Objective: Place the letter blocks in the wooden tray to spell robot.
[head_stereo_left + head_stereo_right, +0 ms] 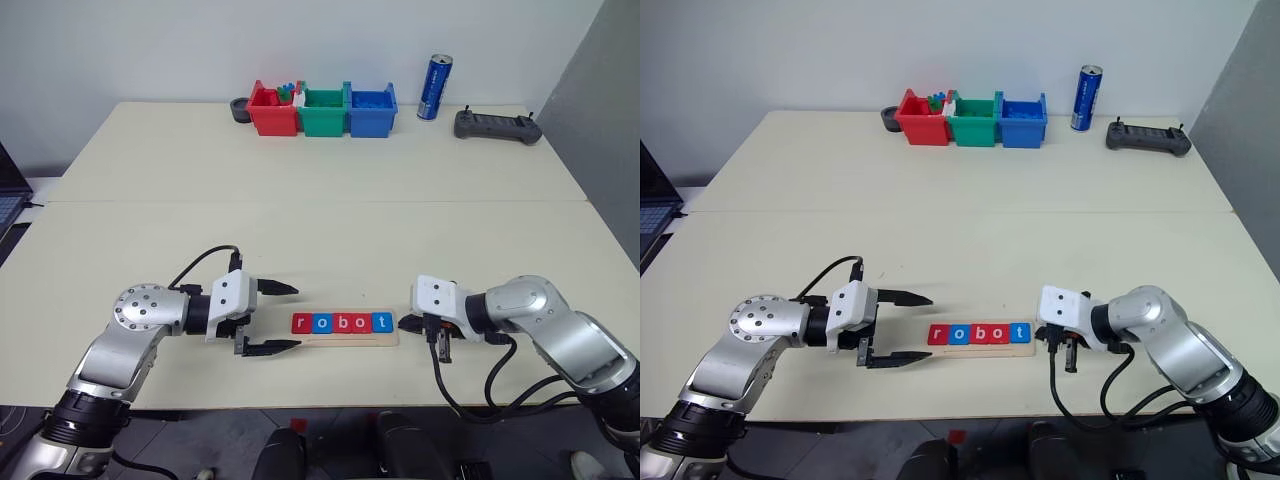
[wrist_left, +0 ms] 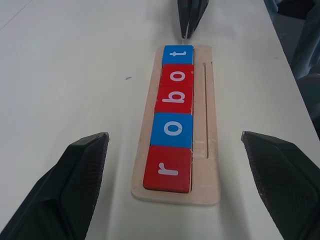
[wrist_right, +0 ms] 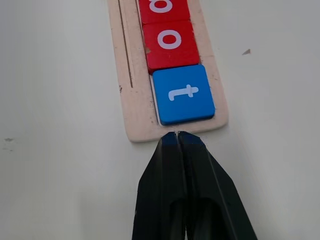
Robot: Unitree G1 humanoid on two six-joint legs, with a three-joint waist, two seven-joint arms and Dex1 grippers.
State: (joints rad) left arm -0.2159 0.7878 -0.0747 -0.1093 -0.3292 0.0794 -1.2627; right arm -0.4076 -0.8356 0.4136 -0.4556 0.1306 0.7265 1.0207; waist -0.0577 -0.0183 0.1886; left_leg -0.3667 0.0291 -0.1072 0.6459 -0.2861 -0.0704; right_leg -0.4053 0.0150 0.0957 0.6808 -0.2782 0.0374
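Near the front edge of the table (image 1: 330, 210), about midway along it, the wooden tray (image 1: 345, 338) lies lengthwise, a pale strip with a thin groove running along its near side. The letter blocks (image 1: 342, 322) sit on it in a tight row, touching one another: a red r (image 1: 302, 323), a blue o (image 1: 321, 323), a red b (image 1: 341, 322), a red o (image 1: 361, 322) and a blue t (image 1: 381, 322), reading "robot" from left to right (each letter white and lowercase).

Along the far edge stand a dark round object (image 1: 239, 110), then a red bin (image 1: 273, 110), a green bin (image 1: 325, 112) and a blue bin (image 1: 370, 110) side by side, then an upright blue can (image 1: 434, 88) and a black controller (image 1: 497, 126) towards the far right corner. All of these are well apart from the tray, and the table around the tray is bare.

The left gripper (image 1: 279, 318) hovers just beside the tray's left end, its two black fingers spread wide and holding nothing. The right gripper (image 1: 410, 324) sits at the tray's right end with its fingers pressed together, empty, the joined tips right at the end of the wood by the t block (whether they actually touch it I cannot tell).
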